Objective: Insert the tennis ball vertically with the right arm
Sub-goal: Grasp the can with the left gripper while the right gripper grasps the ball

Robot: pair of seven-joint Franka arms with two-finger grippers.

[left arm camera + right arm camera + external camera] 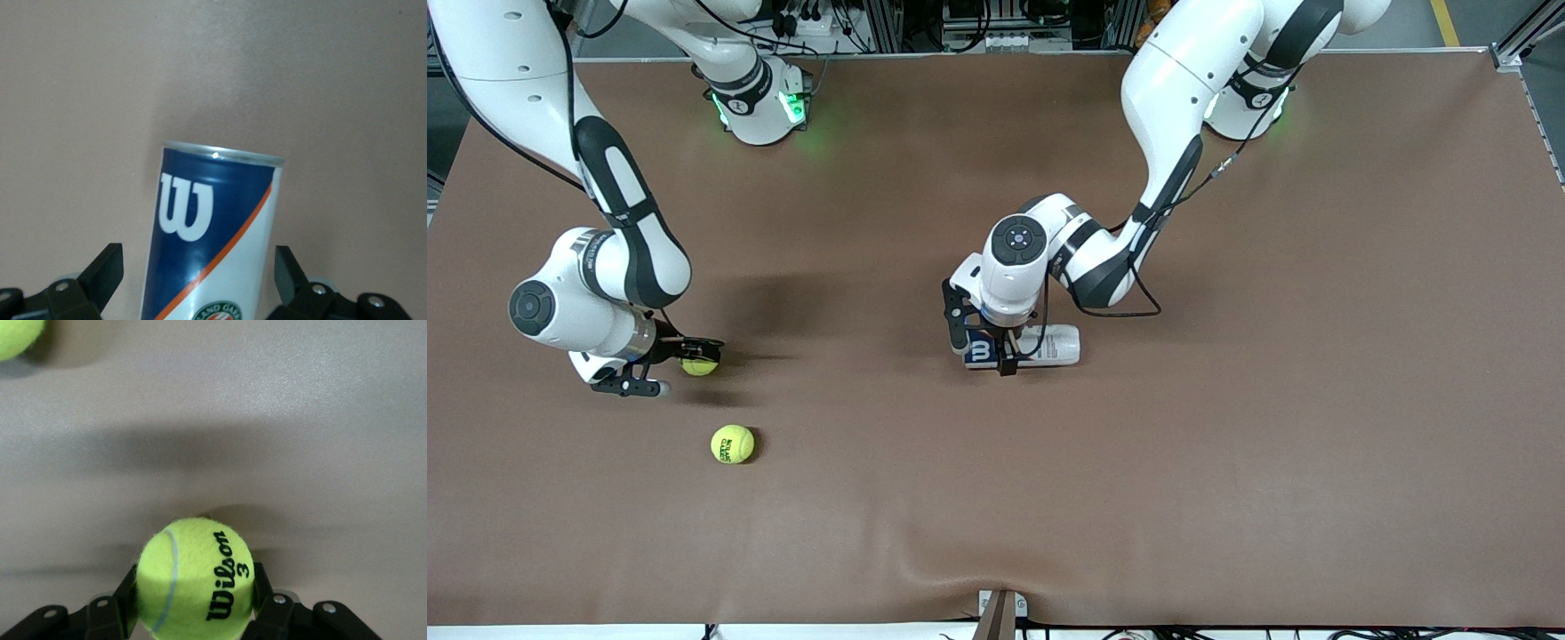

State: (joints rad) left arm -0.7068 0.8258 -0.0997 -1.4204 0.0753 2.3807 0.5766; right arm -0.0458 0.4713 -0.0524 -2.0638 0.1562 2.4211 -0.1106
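My right gripper [687, 362] is shut on a yellow-green tennis ball [701, 365] and holds it low over the table at the right arm's end. In the right wrist view the ball [193, 580] reads "Wilson 3" between the fingers [113, 607] of the gripper [195, 597]. A white and blue Wilson ball can [1052, 345] lies on its side mid-table. My left gripper [983, 348] is open and straddles the can, with small gaps on both sides. The left wrist view shows the can [213, 233] between the gripper's [200, 270] fingers [107, 273].
A second tennis ball [732, 444] lies loose on the brown table [1227, 444], nearer to the front camera than the held ball. It also shows in the right wrist view [17, 337].
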